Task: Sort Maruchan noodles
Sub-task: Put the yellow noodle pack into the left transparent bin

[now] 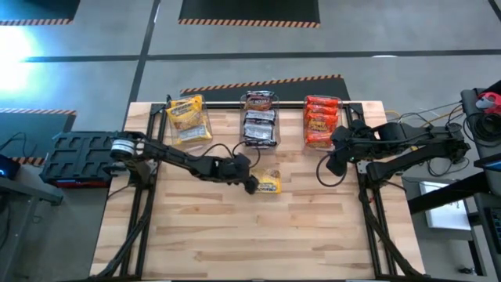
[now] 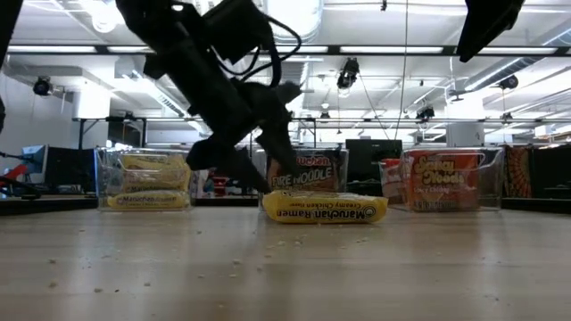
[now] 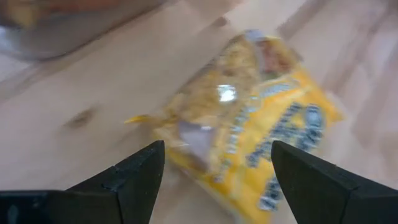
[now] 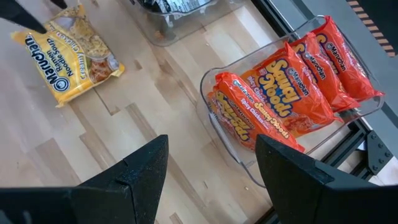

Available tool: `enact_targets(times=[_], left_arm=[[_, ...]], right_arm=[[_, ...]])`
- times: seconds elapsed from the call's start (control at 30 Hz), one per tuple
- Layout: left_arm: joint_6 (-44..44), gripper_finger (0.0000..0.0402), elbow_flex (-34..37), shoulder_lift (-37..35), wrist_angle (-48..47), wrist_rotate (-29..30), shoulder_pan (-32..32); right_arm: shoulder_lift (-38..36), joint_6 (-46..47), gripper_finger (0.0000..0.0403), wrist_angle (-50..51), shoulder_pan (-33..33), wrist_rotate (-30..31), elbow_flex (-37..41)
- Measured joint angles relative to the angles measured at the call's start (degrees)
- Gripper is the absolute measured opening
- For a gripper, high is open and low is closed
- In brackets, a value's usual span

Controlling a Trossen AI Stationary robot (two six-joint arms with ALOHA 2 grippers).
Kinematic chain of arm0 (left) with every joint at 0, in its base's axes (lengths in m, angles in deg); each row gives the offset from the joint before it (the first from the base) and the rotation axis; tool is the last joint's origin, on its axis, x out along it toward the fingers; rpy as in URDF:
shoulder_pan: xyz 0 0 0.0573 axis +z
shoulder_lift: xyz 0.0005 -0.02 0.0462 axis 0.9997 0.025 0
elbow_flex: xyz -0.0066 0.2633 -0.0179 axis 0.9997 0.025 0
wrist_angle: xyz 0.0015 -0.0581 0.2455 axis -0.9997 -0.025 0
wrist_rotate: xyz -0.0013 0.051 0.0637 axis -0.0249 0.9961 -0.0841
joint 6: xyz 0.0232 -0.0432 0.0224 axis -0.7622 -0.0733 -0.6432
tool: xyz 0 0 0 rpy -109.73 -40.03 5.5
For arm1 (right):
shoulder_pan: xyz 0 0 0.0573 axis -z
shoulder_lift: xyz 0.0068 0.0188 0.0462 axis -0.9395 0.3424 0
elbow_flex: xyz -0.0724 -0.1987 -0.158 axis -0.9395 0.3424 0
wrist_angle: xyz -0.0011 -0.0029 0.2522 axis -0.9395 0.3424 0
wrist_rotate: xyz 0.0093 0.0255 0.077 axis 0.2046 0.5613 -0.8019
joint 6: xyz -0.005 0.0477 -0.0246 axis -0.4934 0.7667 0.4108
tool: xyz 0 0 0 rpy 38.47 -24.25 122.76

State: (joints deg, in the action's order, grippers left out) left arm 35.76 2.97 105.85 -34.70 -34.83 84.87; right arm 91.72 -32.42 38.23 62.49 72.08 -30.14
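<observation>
One yellow Maruchan noodle packet (image 1: pixel 270 183) lies flat on the wooden table near its middle; it also shows in the low view (image 2: pixel 326 209) and the right wrist view (image 4: pixel 68 56). My left gripper (image 1: pixel 252 182) slants down at the packet's left end, open. In its wrist view its fingers (image 3: pixel 143 174) stand apart with the packet (image 3: pixel 249 130) just ahead of them. My right gripper (image 4: pixel 211 177) hangs open above the table near the red packets, holding nothing.
Three clear bins stand along the far edge. They hold yellow packets (image 1: pixel 188 119) at the left, dark packets (image 1: pixel 260 121) in the middle and red packets (image 1: pixel 321 121) at the right. The near half of the table (image 1: pixel 258 243) is bare wood. Black frame rails run along both sides.
</observation>
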Motion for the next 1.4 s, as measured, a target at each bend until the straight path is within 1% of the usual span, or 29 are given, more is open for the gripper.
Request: enact_targets(times=[0.1, 0.23, 0.47, 0.6, 0.8, 1.1, 1.4], left_arm=[[1.9, 0.0282, 0.6, 0.2, -0.8, 1.8, 0.1], [3.0, 0.0304, 0.6, 0.2, -2.6, 5.4, 0.1], [2.8, 0.0344, 1.2, 2.4, -0.2, 5.7, 0.5], [2.4, 0.0348, 1.5, 3.7, 4.6, 5.5, 0.7], [3.1, 0.0348, 5.6, 5.0, 14.7, 3.7, 1.0], [5.6, 0.0348, 12.4, 8.2, 35.6, 2.9, 1.3], [4.5, 0.0346, 12.6, 8.8, 36.2, 0.5, 1.4]], right_arm=[[0.0, 0.0, 0.0231, 0.0, 0.0, 0.0, 0.0], [0.0, 0.0, 0.0231, 0.0, 0.0, 0.0, 0.0], [0.0, 0.0, 0.0231, 0.0, 0.0, 0.0, 0.0], [0.0, 0.0, 0.0231, 0.0, 0.0, 0.0, 0.1], [0.0, 0.0, 0.0231, 0.0, 0.0, 0.0, 0.1], [0.0, 0.0, 0.0231, 0.0, 0.0, 0.0, 0.1], [0.0, 0.0, 0.0231, 0.0, 0.0, 0.0, 0.1]])
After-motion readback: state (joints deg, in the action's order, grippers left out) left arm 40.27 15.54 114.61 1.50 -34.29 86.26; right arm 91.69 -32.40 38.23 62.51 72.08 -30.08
